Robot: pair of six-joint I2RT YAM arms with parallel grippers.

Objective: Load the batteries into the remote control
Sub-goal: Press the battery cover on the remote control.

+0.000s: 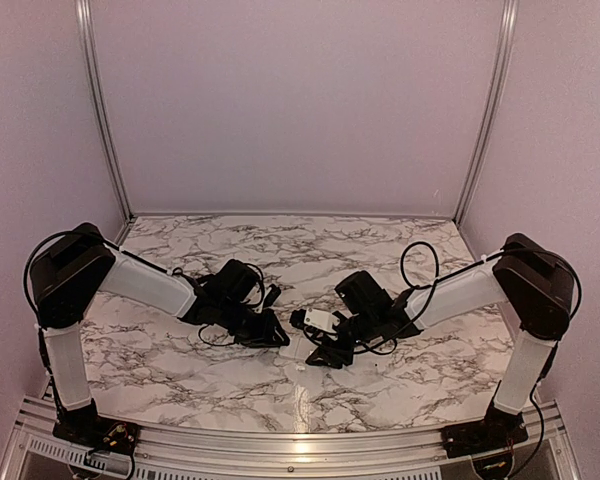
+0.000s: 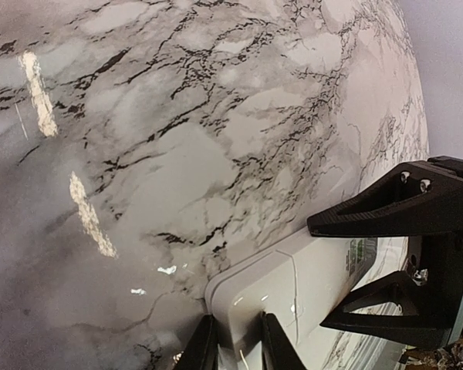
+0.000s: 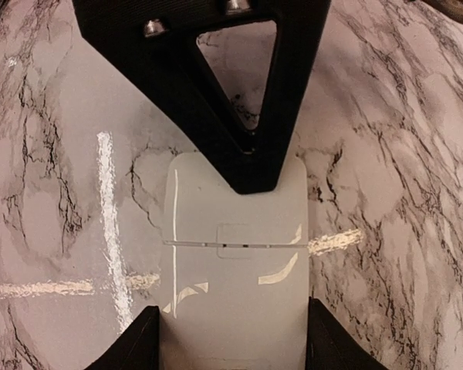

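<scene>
Left fingers: closed to a narrow pinch on one short end of the remote control.
Right fingers: clamped across the remote's width at the other end, one finger touching each long side.
Remote control: back side up, between the two arms near the middle of the near edge of the surface. We cannot tell whether it rests on the surface or is held just above it.
Cover seam: runs across the back with a small latch, and the cover looks shut.
Batteries: we see none in any view.
Step in hand: we judge this to be bracing the remote to open its compartment, with nothing loaded yet.
Next move: one pair holds steady while the other lets go, works the latch and slides the cover off.
</scene>
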